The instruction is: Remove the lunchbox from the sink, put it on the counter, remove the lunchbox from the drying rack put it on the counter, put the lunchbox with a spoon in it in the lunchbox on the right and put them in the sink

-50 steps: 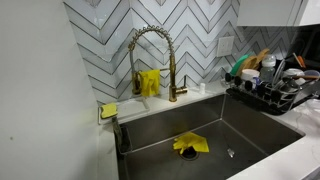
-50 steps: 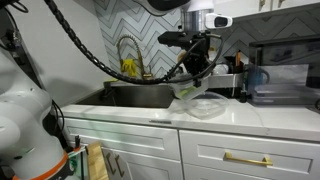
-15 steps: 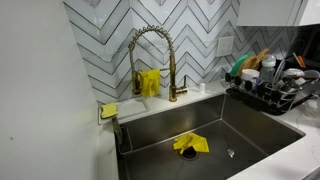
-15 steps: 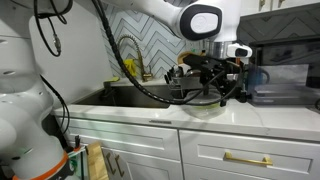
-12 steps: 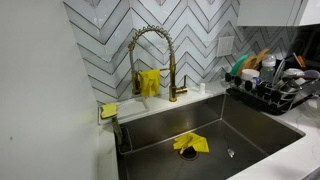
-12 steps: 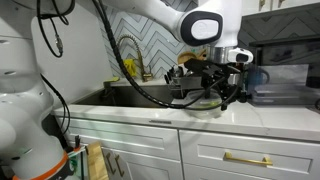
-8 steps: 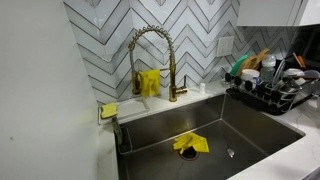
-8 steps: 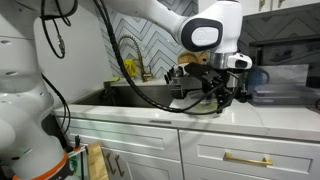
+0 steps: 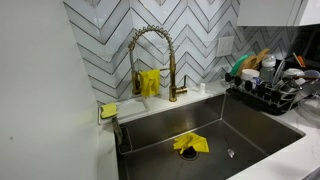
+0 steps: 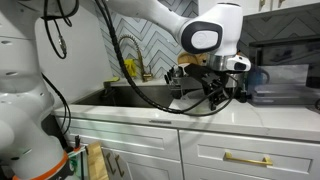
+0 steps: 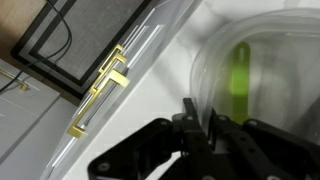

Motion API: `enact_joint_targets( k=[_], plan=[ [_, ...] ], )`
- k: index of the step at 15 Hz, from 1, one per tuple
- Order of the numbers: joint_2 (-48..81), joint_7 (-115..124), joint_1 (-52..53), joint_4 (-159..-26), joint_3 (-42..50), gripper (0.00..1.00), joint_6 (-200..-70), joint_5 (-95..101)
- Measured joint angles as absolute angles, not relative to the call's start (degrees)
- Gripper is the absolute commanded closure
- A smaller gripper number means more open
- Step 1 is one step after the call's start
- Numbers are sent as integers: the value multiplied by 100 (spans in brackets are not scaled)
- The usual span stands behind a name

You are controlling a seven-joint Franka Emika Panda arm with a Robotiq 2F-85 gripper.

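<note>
My gripper point(image 11: 203, 118) is shut on the thin rim of a clear plastic lunchbox point(image 11: 275, 60) with a green spoon point(image 11: 238, 75) lying in it. In an exterior view the gripper point(image 10: 222, 92) is low over the white counter point(image 10: 130, 112), to the right of the sink point(image 10: 140, 95), with the clear lunchbox point(image 10: 203, 104) under it. A second clear container wall point(image 11: 160, 45) shows beside it in the wrist view. The steel sink point(image 9: 160, 125) with its brass faucet point(image 9: 150, 40) holds a yellow cloth point(image 9: 190, 144) and a small shiny metal item. The black drying rack point(image 9: 270, 95) is crowded with dishes.
A yellow sponge point(image 9: 108, 110) sits at the sink's corner. A dark appliance point(image 10: 285, 85) stands on the counter right of the gripper. White cabinet drawers with a brass handle point(image 10: 245, 158) are below the counter edge; the handle also shows in the wrist view point(image 11: 100, 90).
The gripper has moved right and down toward the counter, still holding the clear lunchbox. The sink and rack look the same.
</note>
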State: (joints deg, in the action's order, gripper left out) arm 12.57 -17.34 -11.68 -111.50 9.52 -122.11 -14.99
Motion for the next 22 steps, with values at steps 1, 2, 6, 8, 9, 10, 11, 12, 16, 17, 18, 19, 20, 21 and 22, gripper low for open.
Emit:
enact_joint_targets(
  k=[1,2,6,8,9,10,11,12,16,17,18,19,20,21,22],
  plan=[
    [1254,-1782,-1177,-11150,945,98,-12211,-1512],
    [1249,-1849,-1185,-11150,941,99,-12206,-1514],
    [1147,-2290,-1242,-11145,937,98,-12024,-1512],
    [999,-2636,-1286,-11139,938,98,-11695,-1472],
    [890,-2836,-1306,-11138,941,98,-11467,-1435],
    [765,-3025,-1321,-11136,945,98,-11216,-1374],
    [633,-3198,-1324,-11135,951,98,-10954,-1283],
    [487,-3363,-1323,-11136,952,98,-10672,-1162],
    [-120,-3824,-1206,-11136,896,98,-9705,-733],
    [-263,-3823,-1133,-11135,859,98,-9565,-729],
    [-389,-3813,-1049,-11126,808,98,-9430,-731],
    [-506,-3781,-949,-11109,744,98,-9305,-746],
    [-607,-3720,-836,-11088,665,98,-9204,-769],
    [-694,-3665,-710,-11060,576,98,-9115,-801],
    [-750,-3601,-582,-11004,486,98,-9012,-837]
  ],
)
